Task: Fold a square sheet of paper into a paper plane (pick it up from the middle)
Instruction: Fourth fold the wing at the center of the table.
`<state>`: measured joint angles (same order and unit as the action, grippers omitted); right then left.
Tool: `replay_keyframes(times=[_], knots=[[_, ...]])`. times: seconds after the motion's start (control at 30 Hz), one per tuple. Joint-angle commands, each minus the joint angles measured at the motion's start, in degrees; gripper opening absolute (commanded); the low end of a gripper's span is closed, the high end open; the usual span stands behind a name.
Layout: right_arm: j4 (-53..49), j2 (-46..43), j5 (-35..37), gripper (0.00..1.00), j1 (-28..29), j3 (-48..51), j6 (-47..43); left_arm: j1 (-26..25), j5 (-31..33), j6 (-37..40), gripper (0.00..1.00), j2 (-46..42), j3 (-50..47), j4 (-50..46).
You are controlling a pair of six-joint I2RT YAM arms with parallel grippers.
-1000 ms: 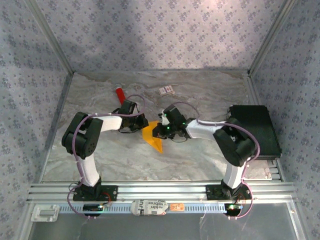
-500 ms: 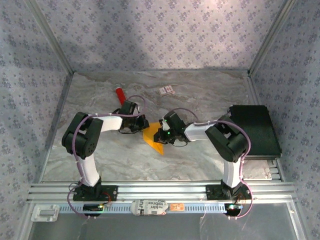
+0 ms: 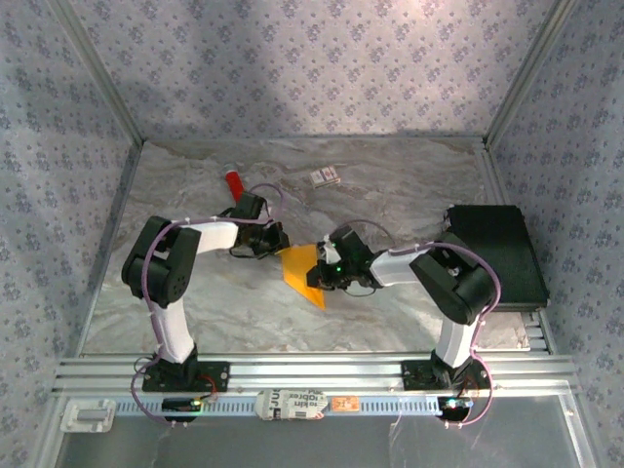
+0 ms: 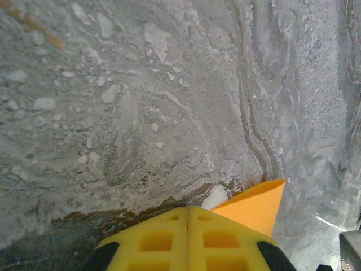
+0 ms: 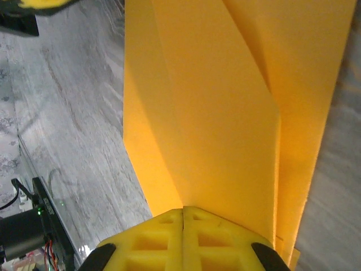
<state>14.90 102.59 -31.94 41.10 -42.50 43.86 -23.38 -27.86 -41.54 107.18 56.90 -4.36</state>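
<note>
– Right, where did the orange-yellow paper [image 3: 304, 273] sit?
– Flat on the marbled table [image 3: 409, 195], mid-field, between the two grippers. It was already folded, with its pointed end toward the arm bases and its broad end toward the left gripper [image 3: 276, 242].
– And the right gripper [image 3: 328, 276]?
– At the paper's right edge. In its own wrist view the right gripper [image 5: 183, 211] had its yellow fingers pressed together with the seam closed. The paper [image 5: 214, 101] spread away from the tips, with long creases across it.
– Pinching it?
– Could not tell. The tips met the sheet, but the fingers hid whether any layer went between them.
– Left side?
– The left gripper [image 4: 188, 210] was likewise pressed together, with bare table ahead. One corner of the paper [image 4: 255, 204] rose just beside one finger. Whether they touched was hidden behind that finger.
– Anything hard to read?
– From above, both grippers were dark shapes and their jaws were not legible. The sheet ran off the top of the right wrist view.
– Other items?
– A red tube [image 3: 234, 182] and a small white card [image 3: 325, 176] lay farther back, well apart from the paper. A black box [image 3: 497, 255] was at the table's right edge.
</note>
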Motion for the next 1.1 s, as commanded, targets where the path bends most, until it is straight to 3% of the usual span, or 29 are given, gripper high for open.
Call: replay_keyframes(times=[0.0, 0.17, 0.33, 0.63, 1.07], knots=[[-10.2, 0.9, -1.2, 0.0, -0.2, 3.8, -1.1, 1.3, 3.8, 1.1, 0.03, 0.2, 1.3, -0.9], [-10.1, 0.9, -1.3, 0.0, -0.4, 3.4, -1.3, 0.8, 3.2, 0.9, 0.05, -4.5, 0.8, -1.2], [-10.4, 1.3, -1.3, 0.0, -0.6, 2.6, -1.4, -3.5, 2.8, 0.3, 0.06, -8.6, -0.9, -0.7], [-10.1, 0.9, -0.7, 0.0, -0.7, 2.9, -1.0, -11.7, -0.2, -2.7, 0.05, -5.4, -5.9, 4.6], [-13.1, -5.1, -0.1, 0.01, 1.1, 5.6, -2.1, -10.0, 3.1, -5.2, 0.02, -1.2, -11.9, 4.7]])
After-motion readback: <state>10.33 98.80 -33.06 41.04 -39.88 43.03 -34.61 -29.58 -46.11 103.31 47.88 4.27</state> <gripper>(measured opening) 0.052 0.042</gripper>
